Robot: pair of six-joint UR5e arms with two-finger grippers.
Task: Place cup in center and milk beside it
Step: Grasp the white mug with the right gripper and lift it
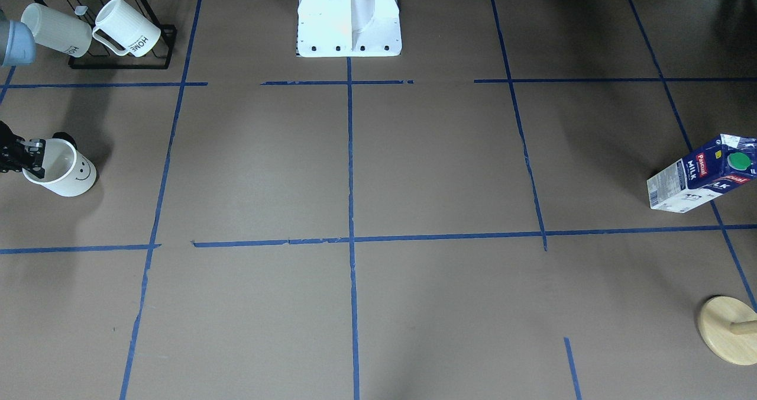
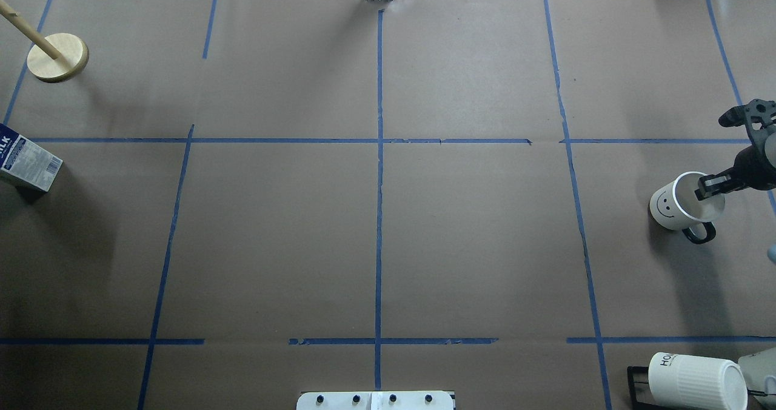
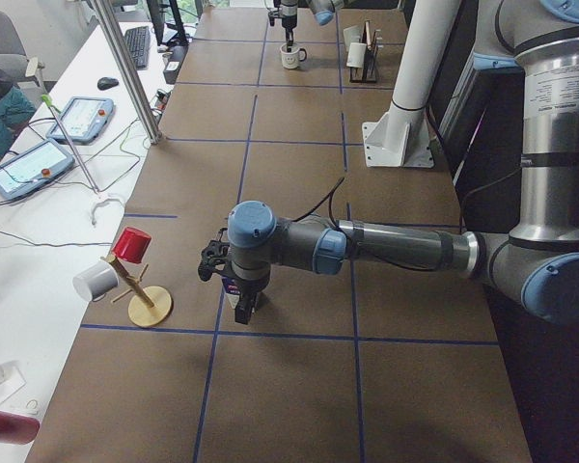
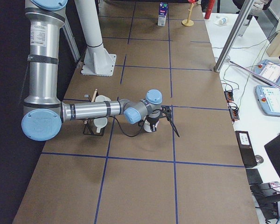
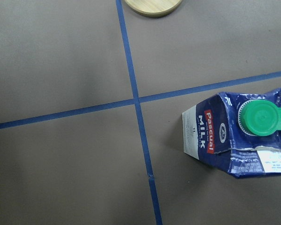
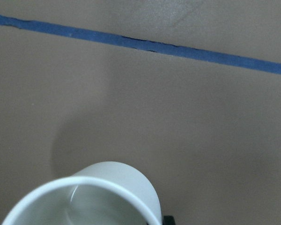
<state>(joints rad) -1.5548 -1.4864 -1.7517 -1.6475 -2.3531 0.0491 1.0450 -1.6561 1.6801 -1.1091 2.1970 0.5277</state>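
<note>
At cup rim, right gripper

Overall: even, diffuse room light on the brown tabletop, with no hard glare on it.
Shadows: soft-edged. The cup by the right edge and the milk by the left edge both cast theirs toward the robot's edge.
Glare: the white mount at the robot's edge is blown out.
Focus: the right wrist view is soft and the cup's rim is blurred. The left wrist view is crisp, its lettering readable.
Distortion: the tape lines perhaps bow slightly near the corners.
</note>
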